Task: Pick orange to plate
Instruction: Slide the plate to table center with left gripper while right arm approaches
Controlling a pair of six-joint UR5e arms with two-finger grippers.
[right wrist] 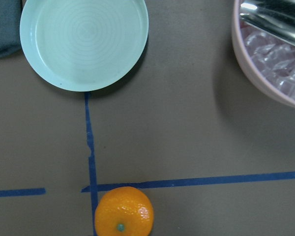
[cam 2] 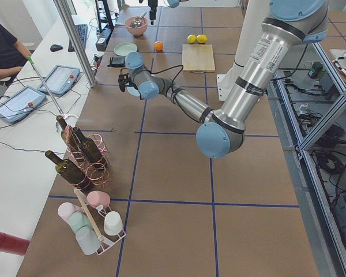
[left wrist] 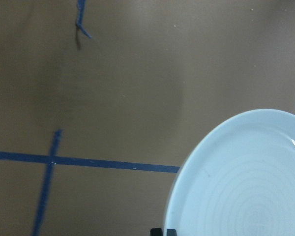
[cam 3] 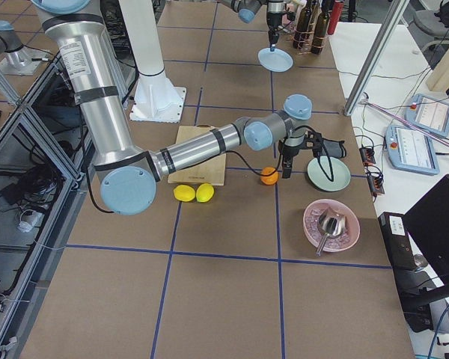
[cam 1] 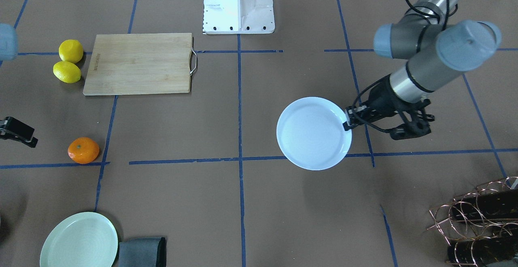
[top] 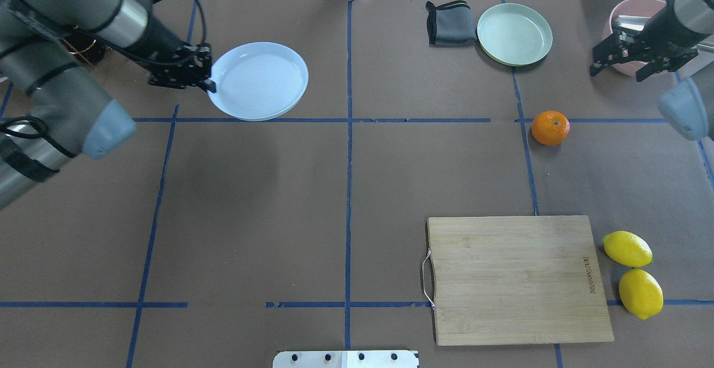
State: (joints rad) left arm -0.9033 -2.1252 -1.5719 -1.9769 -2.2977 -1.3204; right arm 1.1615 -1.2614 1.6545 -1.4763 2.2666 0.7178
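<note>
The pale bluish-white plate (top: 259,81) hangs a little above the table at the far left, casting a shadow on the brown surface. My left gripper (top: 206,75) is shut on its rim, and the left wrist view shows the plate (left wrist: 246,182) filling the lower right corner. The orange (top: 550,127) rests on a blue tape line at the right, also seen as the orange (right wrist: 124,212) low in the right wrist view. My right gripper (top: 622,68) stands open and empty above the table, beyond and to the right of the orange.
A wooden cutting board (top: 519,279) lies near right with two lemons (top: 627,248) beside it. A mint-green plate (top: 514,33), grey cloth (top: 450,23) and pink bowl (top: 633,19) sit at the far right. A wire bottle rack (cam 1: 481,218) stands behind the left arm.
</note>
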